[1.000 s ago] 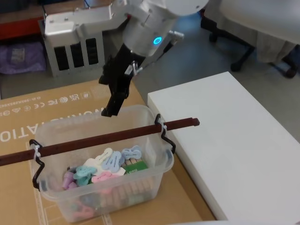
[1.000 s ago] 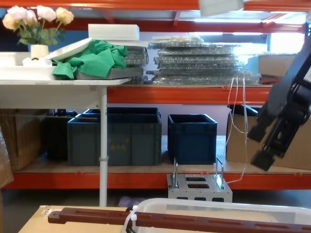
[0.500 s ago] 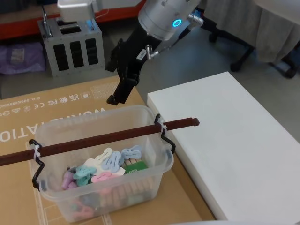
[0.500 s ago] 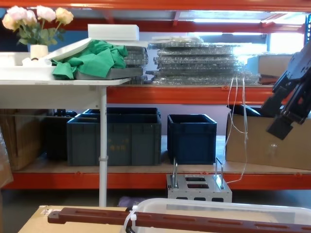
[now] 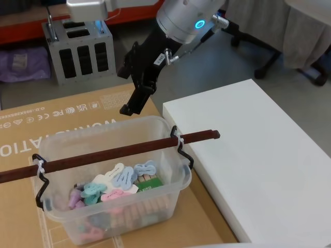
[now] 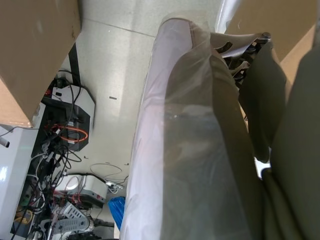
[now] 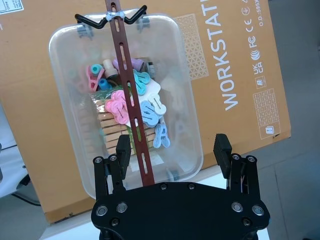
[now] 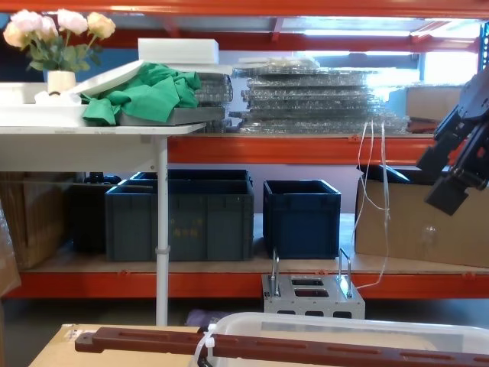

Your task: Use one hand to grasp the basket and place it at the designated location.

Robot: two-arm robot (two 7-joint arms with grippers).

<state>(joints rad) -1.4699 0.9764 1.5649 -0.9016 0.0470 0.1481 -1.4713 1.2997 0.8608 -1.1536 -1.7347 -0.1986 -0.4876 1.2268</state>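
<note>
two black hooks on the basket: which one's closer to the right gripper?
The hook on the basket wall beside the white platform. The right gripper, open, hovers above the back rim toward that end; the other hook is opposite.

The brown cardboard sheet (image 7: 240,100) under the basket (image 7: 62,55) bore white print — "WORKSTAT", cut off at the edge — with CE, FC and UKCA marks beside it; finer lines were unreadable.
</note>
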